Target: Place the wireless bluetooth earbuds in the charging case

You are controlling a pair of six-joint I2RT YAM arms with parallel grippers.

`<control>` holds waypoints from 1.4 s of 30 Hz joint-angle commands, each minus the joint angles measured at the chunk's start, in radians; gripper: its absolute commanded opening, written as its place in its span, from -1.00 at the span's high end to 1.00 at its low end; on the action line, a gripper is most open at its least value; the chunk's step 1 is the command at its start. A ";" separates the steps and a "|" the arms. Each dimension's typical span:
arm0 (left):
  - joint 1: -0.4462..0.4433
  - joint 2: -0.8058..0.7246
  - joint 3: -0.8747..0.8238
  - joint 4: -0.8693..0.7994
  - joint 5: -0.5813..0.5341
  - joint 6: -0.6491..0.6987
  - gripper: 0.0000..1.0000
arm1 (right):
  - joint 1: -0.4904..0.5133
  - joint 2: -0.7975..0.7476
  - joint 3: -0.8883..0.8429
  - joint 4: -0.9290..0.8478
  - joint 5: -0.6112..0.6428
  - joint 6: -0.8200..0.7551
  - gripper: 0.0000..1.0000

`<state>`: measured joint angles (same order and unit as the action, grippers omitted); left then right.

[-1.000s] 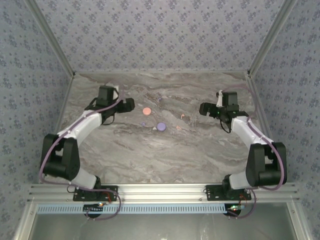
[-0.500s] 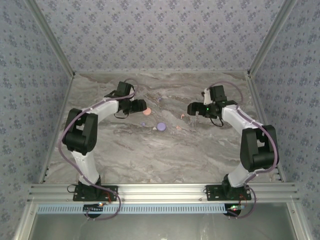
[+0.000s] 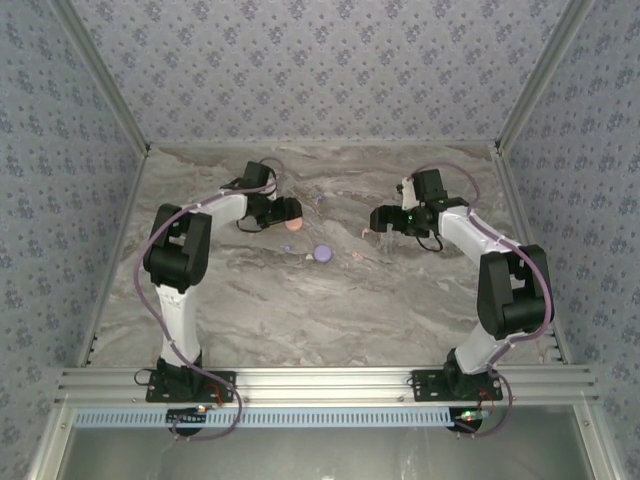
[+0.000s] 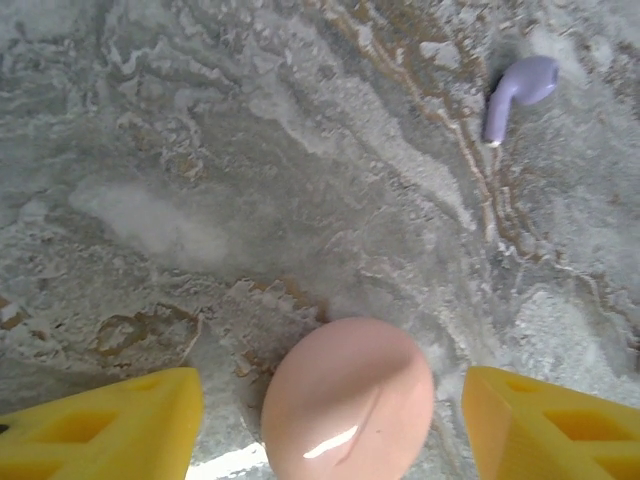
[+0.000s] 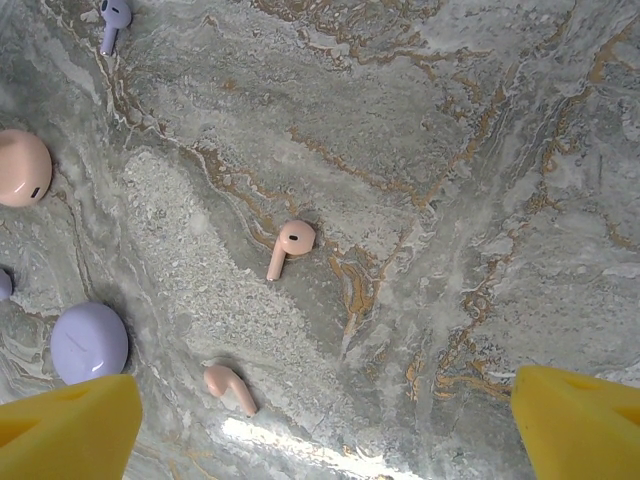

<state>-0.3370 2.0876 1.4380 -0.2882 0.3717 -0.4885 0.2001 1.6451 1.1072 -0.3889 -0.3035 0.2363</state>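
The left claw (image 4: 330, 395) stands open low over the counter (image 3: 300, 310). The round pink case (image 4: 348, 400) lies between its two yellow fingers (image 4: 100, 425). A strip of bare counter shows on each side of the case, so the fingers do not touch it. Beyond the case, at the upper right of the left wrist view, a lilac earbud (image 4: 518, 95) lies on its side. Its long axis runs slanted: the round head points up and right, and the stem points down and left.

The right claw (image 5: 322, 395) is spread wide and holds nothing. In front of it two pink earbuds lie flat on the counter. The first pink earbud (image 5: 288, 247) is near the middle of the right wrist view, with the head to the upper right and the stem to the lower left. The second pink earbud (image 5: 230, 388) lies closer to the claw, with the head to the upper left and the stem to the lower right. Their long axes therefore run roughly across each other. The lilac case (image 5: 88, 342) lies to the left of this second one, near it but apart.

In the top view the lilac case sits between the two claws, nearer to the arm bases than the pink case. The earbuds lie scattered on the bare counter around both cases.
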 commanded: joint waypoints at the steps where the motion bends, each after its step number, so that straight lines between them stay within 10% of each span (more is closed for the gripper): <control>1: -0.010 0.034 0.049 -0.003 0.047 -0.006 -0.36 | 0.007 0.009 0.032 -0.039 -0.006 -0.003 -0.95; 25: -0.041 0.101 0.223 -0.093 0.096 0.036 -0.24 | 0.063 0.080 0.093 -0.059 -0.074 0.002 -0.90; 42: 0.070 -0.168 -0.132 0.039 0.105 -0.080 -0.17 | 0.192 0.446 0.527 -0.133 -0.236 0.121 -0.38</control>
<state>-0.2691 1.9575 1.3476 -0.2958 0.4454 -0.5259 0.3759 2.0369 1.5723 -0.4679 -0.4805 0.3134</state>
